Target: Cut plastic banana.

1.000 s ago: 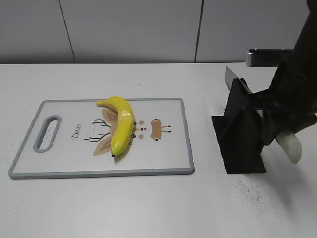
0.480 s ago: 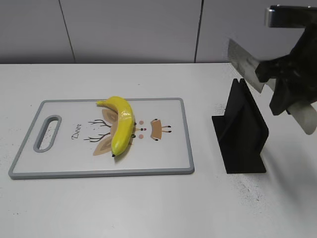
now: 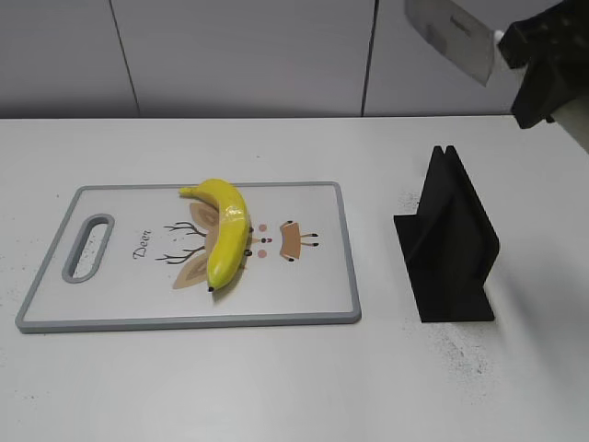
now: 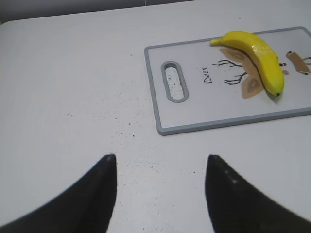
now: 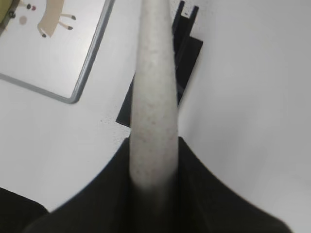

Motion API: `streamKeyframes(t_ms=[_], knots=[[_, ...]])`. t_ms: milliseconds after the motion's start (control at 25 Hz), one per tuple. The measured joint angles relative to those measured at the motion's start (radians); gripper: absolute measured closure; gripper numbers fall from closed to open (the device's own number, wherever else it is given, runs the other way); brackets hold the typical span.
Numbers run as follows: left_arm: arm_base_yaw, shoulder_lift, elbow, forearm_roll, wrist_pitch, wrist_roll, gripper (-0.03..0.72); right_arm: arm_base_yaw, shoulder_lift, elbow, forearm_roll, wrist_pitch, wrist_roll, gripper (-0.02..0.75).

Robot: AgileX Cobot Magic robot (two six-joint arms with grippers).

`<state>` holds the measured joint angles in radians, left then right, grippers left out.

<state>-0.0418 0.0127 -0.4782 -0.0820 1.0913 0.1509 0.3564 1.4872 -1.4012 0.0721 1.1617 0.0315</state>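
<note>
The plastic banana [image 3: 225, 235] lies on the white cutting board [image 3: 304, 290], curved, glossy yellow; it also shows in the left wrist view [image 4: 257, 51]. My right gripper [image 3: 543, 64] is shut on a knife's pale handle [image 5: 153, 97] and holds the knife high at the upper right, its silver blade [image 3: 451, 37] pointing left, well above the black knife stand [image 3: 451, 244]. My left gripper [image 4: 160, 167] is open and empty over bare table, left of the board's handle slot [image 4: 174, 81]; it is out of the exterior view.
The black knife stand also shows below the handle in the right wrist view [image 5: 187, 53]. The board's corner [image 5: 73, 73] lies to the stand's left. A grey panelled wall [image 3: 230, 55] backs the white table.
My right gripper has lifted the knife up out of the black stand, from beside it to high above it. The banana and board have not moved.
</note>
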Motion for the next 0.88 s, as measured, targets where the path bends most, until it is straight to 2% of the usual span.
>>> streamKeyframes(t_ms=[160,480,640,880], knots=[[0.0,0.015,-0.007,-0.017,-0.003,0.029,0.135,0.0,0.0,-0.041,0.006,0.001,-0.321,0.578],[0.0,0.238,-0.063,-0.108,-0.092,0.212,0.135,0.0,0.055,-0.174,0.01,0.005,-0.629,0.578],[0.0,0.401,-0.111,-0.155,-0.174,0.37,0.135,0.0,0.121,-0.216,0.036,0.013,-0.807,0.578],[0.0,0.685,-0.231,-0.255,-0.236,0.713,0.135,0.0,0.213,-0.255,0.102,0.013,-1.081,0.578]])
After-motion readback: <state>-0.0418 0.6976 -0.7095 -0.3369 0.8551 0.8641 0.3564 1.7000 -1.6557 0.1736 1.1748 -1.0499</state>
